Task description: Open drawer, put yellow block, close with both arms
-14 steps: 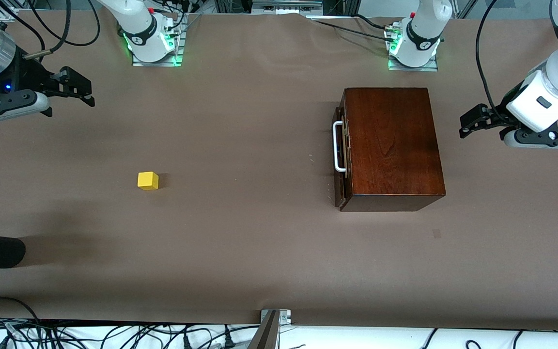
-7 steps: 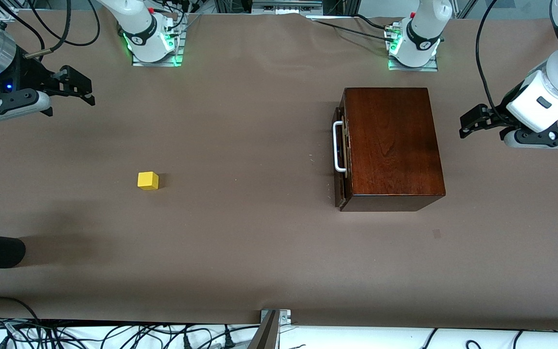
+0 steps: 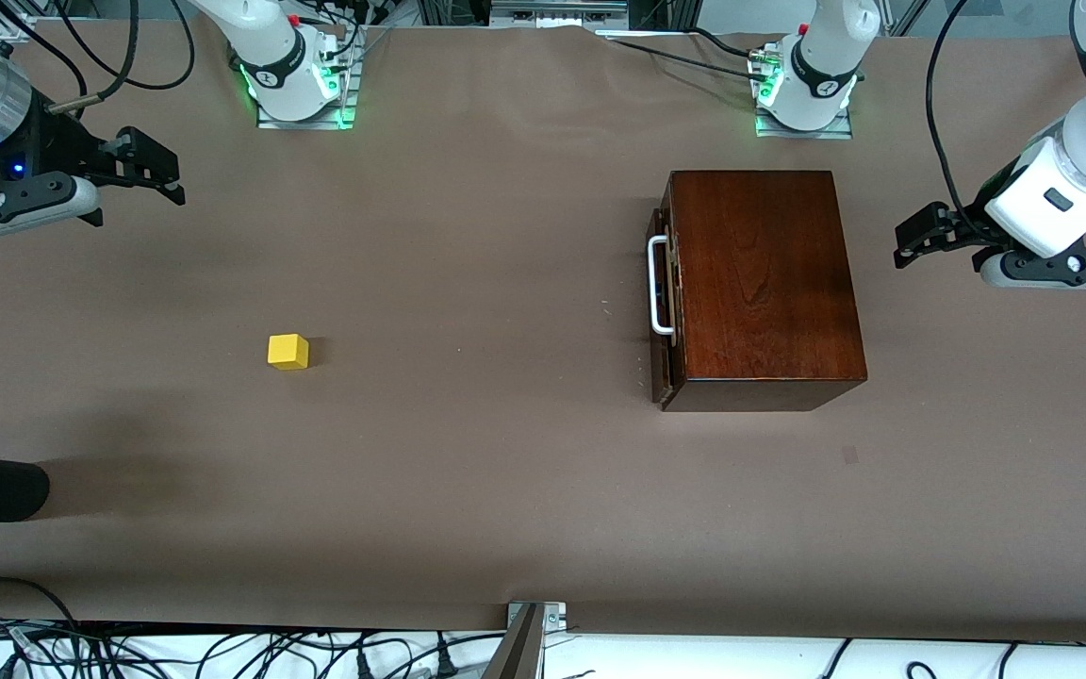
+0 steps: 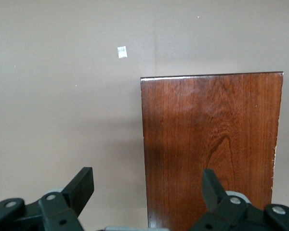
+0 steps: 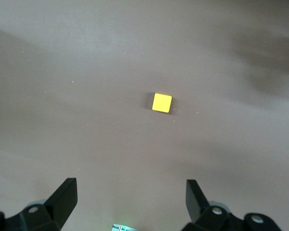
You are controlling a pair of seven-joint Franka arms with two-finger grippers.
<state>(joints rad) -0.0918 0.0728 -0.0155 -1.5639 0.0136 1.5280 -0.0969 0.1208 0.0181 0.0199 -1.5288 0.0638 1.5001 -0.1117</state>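
Yellow block (image 3: pixel 287 351) well apart from splayed right tool (image 3: pixel 142 179), left tool (image 3: pixel 920 236) splayed beside box (image 3: pixel 765 283)

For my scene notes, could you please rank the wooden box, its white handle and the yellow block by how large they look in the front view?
1. Wooden box, by far the largest.
2. White handle, long but thin.
3. Yellow block, shorter than the handle though thicker; by area these two look close, so that order is unsure.
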